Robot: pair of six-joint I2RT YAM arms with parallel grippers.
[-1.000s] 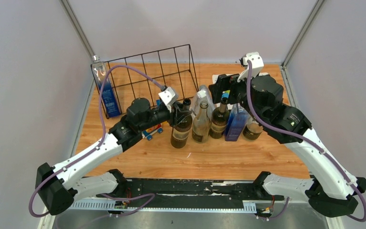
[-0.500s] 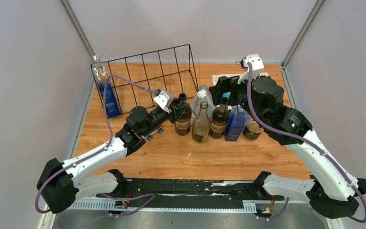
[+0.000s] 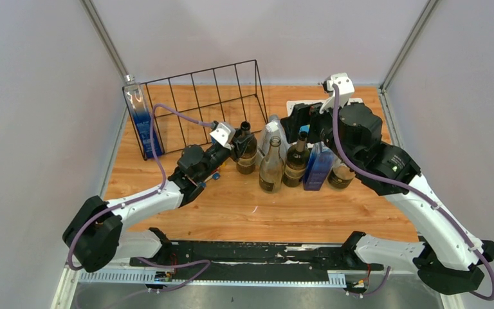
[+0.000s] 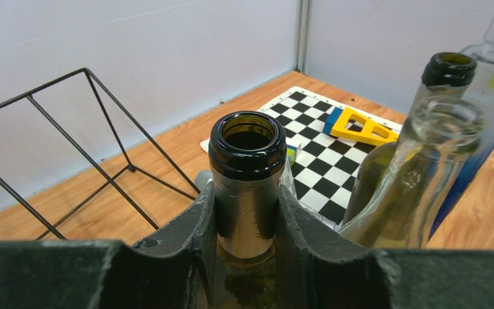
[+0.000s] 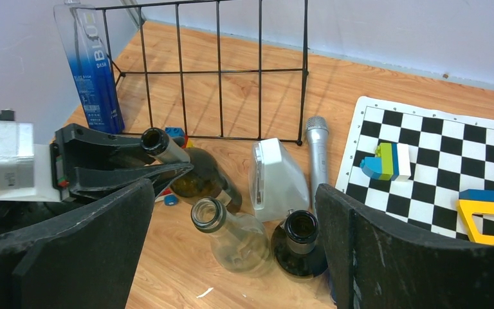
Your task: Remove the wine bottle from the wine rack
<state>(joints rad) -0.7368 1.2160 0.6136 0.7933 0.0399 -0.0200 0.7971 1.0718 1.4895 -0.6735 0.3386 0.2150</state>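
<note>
Wooden tabletop (image 3: 283, 206), wine rack (image 3: 193, 103), lilac walls (image 3: 32, 96)

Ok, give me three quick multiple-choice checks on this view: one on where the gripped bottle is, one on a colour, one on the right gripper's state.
1. Where is the bottle in the left gripper? A outside the rack, beside the other bottles; B inside the rack; C behind the rack.
2. What colour is the triangle block on the chessboard? A red; B yellow; C black.
3. The right gripper is: A shut on a bottle; B shut on nothing; C open.
Answers: 1 A, the left wrist view shows the rack off to one side. 2 B, it is plainly yellow. 3 C, its jaws stand wide apart above the bottles.
</note>
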